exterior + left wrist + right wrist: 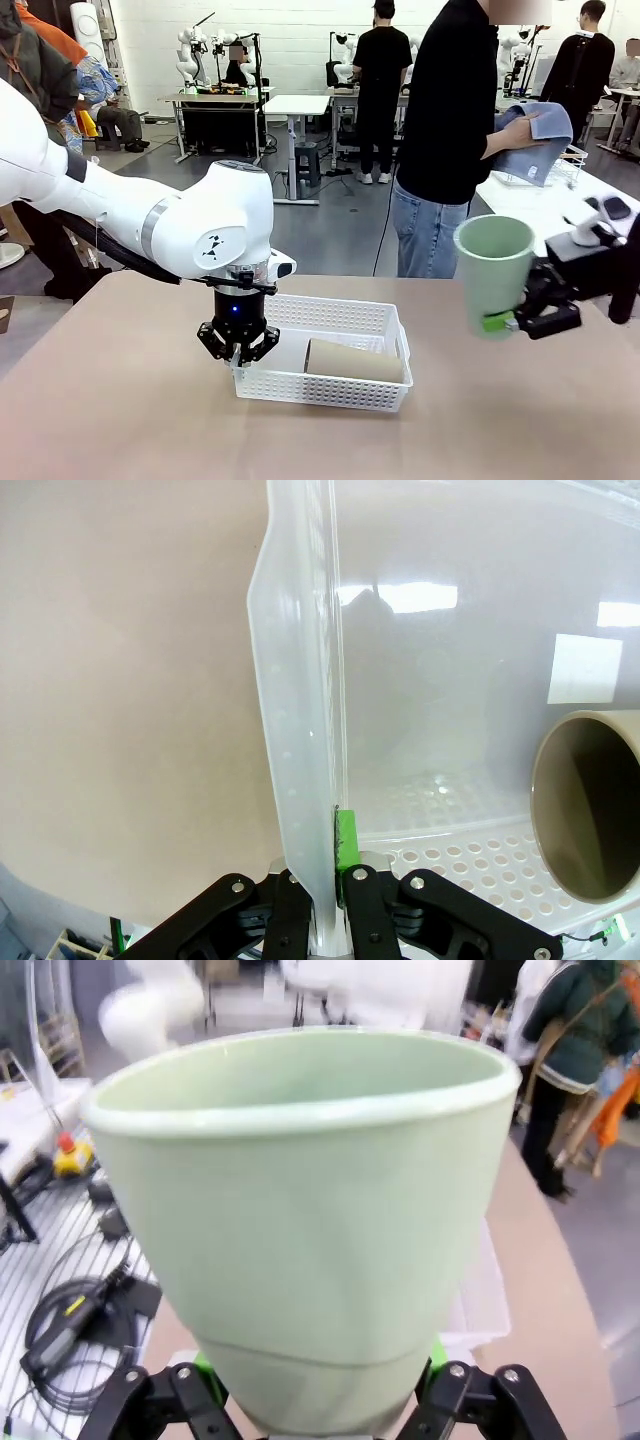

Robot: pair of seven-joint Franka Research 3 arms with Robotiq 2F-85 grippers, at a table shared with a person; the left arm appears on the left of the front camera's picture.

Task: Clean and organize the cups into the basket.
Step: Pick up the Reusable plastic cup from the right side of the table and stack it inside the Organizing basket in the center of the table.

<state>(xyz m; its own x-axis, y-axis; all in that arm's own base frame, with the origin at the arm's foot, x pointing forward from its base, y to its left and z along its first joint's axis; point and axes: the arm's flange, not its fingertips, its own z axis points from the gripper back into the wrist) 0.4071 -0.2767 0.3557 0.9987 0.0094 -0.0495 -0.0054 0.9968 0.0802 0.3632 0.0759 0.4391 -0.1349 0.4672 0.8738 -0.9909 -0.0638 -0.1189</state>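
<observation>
Cups count first: I see two, one mint green cup (493,272) and one tan cup (355,360), plus a single white basket (320,388).

The tan one is lying on its side inside the basket, toward its right end, mouth facing left. The mint one is upright in the air over the right side of the table, well apart from the basket, with the right gripper (502,324) clamped around it just above the base.

The left gripper (240,350) is at the basket's near left corner, jaws pinched tight on the thin side wall.

Handling-wise, my guess is these tumblers are light and rigid, and the matte finish should give the pads decent friction. The taper is the catch: a grip down low leaves all that height wobbling above, and the pads could creep toward the narrow end. I'd take hold around mid-body, or keep it low but move slowly. They look unlikely to crack from a short drop.

The basket wall looks thin and bendy, so tugging it by that one corner could flex it rather than slide it.

On the far side a person is holding one blue cloth (545,140) in both hands.
</observation>
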